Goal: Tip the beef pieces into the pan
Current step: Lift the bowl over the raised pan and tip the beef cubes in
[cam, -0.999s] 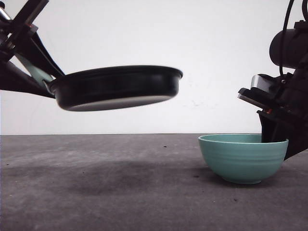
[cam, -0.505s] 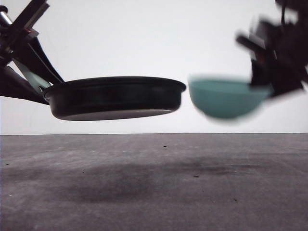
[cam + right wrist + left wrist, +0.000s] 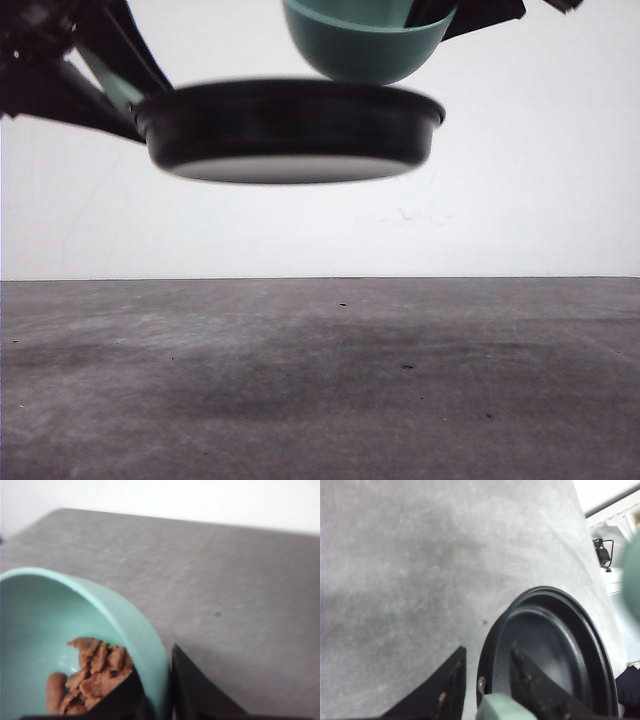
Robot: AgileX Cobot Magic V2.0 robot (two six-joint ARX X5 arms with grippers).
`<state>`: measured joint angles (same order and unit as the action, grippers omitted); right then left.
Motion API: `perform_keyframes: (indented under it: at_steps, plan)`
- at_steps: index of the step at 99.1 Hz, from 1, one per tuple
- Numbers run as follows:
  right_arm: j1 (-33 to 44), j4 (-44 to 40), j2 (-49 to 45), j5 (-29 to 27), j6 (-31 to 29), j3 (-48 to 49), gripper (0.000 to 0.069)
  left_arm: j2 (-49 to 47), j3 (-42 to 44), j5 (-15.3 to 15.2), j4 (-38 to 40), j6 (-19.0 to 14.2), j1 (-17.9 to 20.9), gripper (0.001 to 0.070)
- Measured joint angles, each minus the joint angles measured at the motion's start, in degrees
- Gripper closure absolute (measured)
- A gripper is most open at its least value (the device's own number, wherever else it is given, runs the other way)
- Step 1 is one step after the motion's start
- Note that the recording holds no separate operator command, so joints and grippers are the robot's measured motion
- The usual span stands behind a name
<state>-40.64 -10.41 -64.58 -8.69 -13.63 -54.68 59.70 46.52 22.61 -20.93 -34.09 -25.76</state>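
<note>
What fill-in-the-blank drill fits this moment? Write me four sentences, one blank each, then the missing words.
1. The left gripper holds the pan by its ____ handle.
2. In the front view the teal bowl hangs ____ the pan, both off the table.
3. The beef pieces lie inside the ____.
4. The right gripper clamps the bowl's ____, one finger inside and one outside.

Missing words: mint-green; above; bowl; rim
</note>
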Motion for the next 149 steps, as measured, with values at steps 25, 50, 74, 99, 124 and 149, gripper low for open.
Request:
perform_keyframes:
  at_steps: [25, 50, 74, 99, 124, 149]
  plan:
    - [-11.1, 5.6, 0.0, -24.7, 12.4, 0.0, 0.0666, 0.0, 2.4, 0.0, -1.5, 0.0, 0.0, 0.0584]
    - [-17.8, 13.0, -0.1, -33.4, 27.9, 0.0, 0.0666, 0.0, 2.4, 0.0, -3.3, 0.0, -0.1, 0.0584]
    - [-20.2, 18.7, -1.5, -34.8, 44.5, 0.0, 0.0666, 0.0, 2.4, 0.0, -3.3, 0.0, -0.2, 0.0584]
    - [-21.5, 24.1, -1.8, -34.8, 58.1, 0.0, 0.0666, 0.0, 2.4, 0.0, -3.3, 0.0, -0.2, 0.0584]
    - [-22.4, 29.2, -1.8, -30.3, 69.3, 0.0, 0.0666, 0.0, 2.4, 0.0, -3.2, 0.0, -0.2, 0.0584]
    - [-22.5, 30.6, -1.8, -29.1, 72.5, 0.0, 0.0666, 0.0, 2.4, 0.0, -3.0, -0.1, -0.2, 0.0584]
